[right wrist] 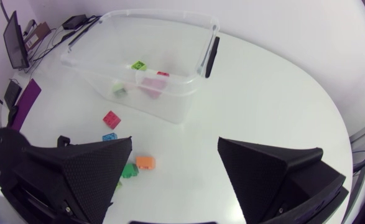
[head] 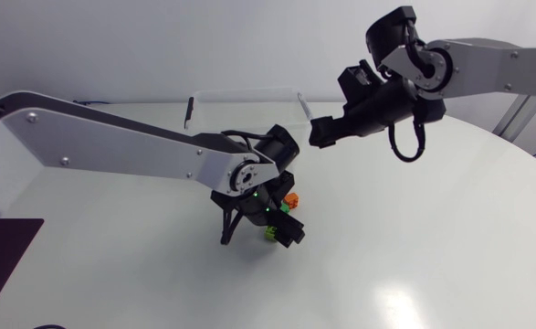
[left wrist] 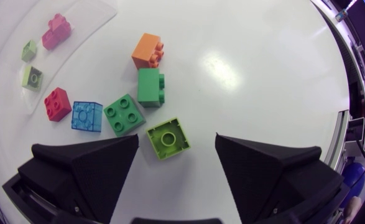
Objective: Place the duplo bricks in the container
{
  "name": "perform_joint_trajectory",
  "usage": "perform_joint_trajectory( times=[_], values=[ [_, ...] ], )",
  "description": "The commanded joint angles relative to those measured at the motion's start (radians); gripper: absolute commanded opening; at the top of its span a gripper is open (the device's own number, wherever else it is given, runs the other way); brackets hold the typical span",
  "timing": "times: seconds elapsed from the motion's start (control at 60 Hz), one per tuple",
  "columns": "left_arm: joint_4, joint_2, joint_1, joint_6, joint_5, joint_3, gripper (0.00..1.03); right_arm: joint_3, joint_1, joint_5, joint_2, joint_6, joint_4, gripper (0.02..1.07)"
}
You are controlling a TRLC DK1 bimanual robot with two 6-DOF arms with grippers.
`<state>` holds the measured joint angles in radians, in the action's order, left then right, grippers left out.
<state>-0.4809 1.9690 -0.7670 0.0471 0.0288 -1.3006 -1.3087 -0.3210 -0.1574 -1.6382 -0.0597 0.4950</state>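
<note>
Left tool (left wrist: 177, 135) hangs spread wide above the lime brick (left wrist: 168, 138)

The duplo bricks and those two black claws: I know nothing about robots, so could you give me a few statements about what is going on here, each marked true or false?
1. The container already holds bricks, a pink brick among them. True.
2. The left gripper is shut on the lime brick. False: its fingers stand open, and the lime brick lies loose on the table between them.
3. The right gripper carries the orange brick. False: it is open and empty, and the orange brick lies on the table.
4. The blue brick lies between a red brick and a green brick. True.
</note>
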Motion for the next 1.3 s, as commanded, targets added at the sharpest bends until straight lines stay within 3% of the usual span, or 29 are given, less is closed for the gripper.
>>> perform_joint_trajectory(
  times=[0.0, 0.133, 0.267, 0.383, 0.483, 0.533, 0.95, 1.283],
  values=[
    [-0.036, 0.048, 0.006, 0.039, 0.008, -0.045, 0.84, 0.086, 0.007, -0.011, 0.049, 0.001, -0.022, 1.02],
    [-0.071, 0.085, 0.006, 0.051, 0.006, -0.08, 0.84, 0.18, 0.02, -0.031, 0.09, -0.006, -0.049, 1.02],
    [-0.108, 0.116, 0.008, 0.069, 0.006, -0.129, 0.73, 0.258, 0.039, -0.054, 0.115, -0.014, -0.065, 1.02],
    [-0.116, 0.129, -0.002, 0.073, 0.006, -0.138, 0.57, 0.313, 0.039, -0.062, 0.126, -0.028, -0.073, 1.02],
    [-0.122, 0.156, 0.002, 0.08, 0.006, -0.149, 0.34, 0.359, 0.028, -0.064, 0.126, -0.034, -0.098, 1.02],
    [-0.134, 0.163, 0.006, 0.088, 0.006, -0.152, 0.3, 0.376, 0.019, -0.064, 0.12, -0.034, -0.116, 1.02],
    [-0.157, -0.005, 0.041, 0.076, 0.019, -0.058, 0.28, 0.322, -0.076, 0.013, -0.107, -0.008, -0.24, 1.02],
    [-0.108, -0.289, 0.153, 0.031, 0.019, -0.026, 0.28, 0.178, -0.112, 0.085, -0.229, 0.034, -0.237, 1.02]
  ],
)
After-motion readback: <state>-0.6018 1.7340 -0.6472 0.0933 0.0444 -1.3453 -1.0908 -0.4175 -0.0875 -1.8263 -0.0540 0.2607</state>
